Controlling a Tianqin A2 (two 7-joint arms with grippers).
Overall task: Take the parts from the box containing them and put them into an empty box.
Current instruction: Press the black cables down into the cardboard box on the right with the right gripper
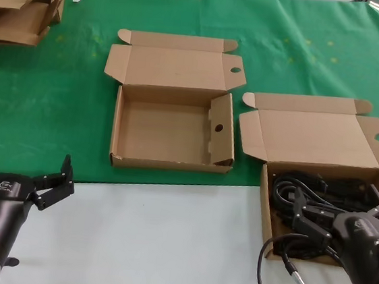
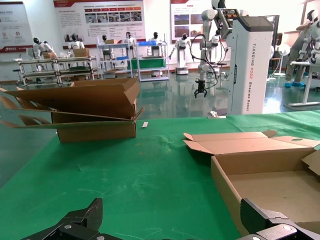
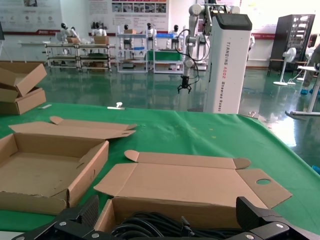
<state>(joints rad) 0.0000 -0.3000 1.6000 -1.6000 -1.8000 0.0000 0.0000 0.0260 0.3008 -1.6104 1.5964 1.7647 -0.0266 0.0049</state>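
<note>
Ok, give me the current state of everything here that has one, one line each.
Box of parts: lid open, black cables inside.
Empty box: lid open, nothing inside.
Right tool: open, over the box of parts.
Left tool: open, idle over the white table edge.
Open cartons: stacked.

My head camera looks steeply down on both boxes. Each wrist camera sits low, facing level across the green cloth (image 1: 58, 101) toward the hall; both share the empty box (image 2: 270, 185) with it.
</note>
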